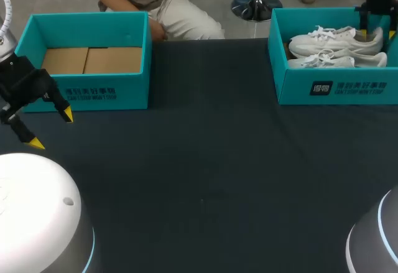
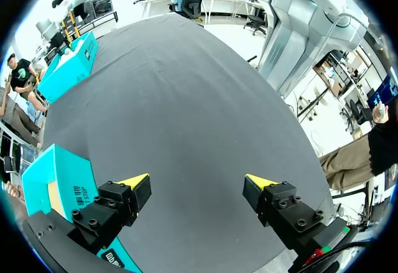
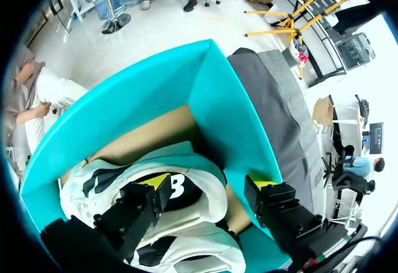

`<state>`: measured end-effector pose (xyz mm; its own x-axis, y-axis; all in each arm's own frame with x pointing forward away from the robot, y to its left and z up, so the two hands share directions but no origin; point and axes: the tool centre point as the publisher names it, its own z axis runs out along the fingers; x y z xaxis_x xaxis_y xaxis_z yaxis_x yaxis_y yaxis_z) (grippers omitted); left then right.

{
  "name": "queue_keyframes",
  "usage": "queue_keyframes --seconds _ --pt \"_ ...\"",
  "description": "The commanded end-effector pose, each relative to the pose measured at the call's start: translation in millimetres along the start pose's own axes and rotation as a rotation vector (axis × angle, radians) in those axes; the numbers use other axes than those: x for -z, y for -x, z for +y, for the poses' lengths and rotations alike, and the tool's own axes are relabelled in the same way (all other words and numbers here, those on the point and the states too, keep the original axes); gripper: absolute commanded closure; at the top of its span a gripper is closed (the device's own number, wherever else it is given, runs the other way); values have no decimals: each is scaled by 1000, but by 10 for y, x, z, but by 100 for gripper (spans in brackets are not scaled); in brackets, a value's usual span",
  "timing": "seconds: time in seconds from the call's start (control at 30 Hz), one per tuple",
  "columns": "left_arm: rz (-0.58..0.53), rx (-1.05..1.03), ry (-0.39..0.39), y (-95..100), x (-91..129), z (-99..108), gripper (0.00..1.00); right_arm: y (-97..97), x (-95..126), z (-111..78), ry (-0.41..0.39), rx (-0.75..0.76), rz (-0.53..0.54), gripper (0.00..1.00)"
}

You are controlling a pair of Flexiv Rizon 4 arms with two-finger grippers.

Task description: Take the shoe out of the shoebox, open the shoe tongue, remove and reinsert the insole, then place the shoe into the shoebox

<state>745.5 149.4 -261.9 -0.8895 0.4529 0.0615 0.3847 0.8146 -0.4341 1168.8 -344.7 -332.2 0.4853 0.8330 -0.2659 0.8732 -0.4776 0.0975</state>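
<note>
Right end effector [image 3: 208, 181], spread, hangs over the shoe [image 1: 336, 41] in the shoebox [image 1: 339, 89] at two o'clock. Left end effector [image 1: 51, 130], spread, hovers at nine o'clock beside another box [image 1: 93, 92].

Likely a robotics lab: robot arms [image 1: 22, 83] flank a dark table [image 1: 205, 180].

shoebox [image 1: 339, 85] walls ringing shoes [image 1: 333, 40], open above

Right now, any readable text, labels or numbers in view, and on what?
"3": white mark on the dark insole of the shoe; maybe part of a logo.
Left shoebox front: dark print, too blurred to read.
Right shoebox front: dark print, too blurred.
</note>
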Motion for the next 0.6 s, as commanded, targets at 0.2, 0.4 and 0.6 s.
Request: queue_keyframes --seconds 0.2,0.4,0.6 --pt "0 0 2 -6 -2 2 0 80 609 -158 35 18 62 0" --pt "0 0 2 -6 -2 2 0 -17 1017 -376 39 39 122 0" --pt "0 0 2 -6 -2 2 0 -116 1191 -576 19 55 125 0"
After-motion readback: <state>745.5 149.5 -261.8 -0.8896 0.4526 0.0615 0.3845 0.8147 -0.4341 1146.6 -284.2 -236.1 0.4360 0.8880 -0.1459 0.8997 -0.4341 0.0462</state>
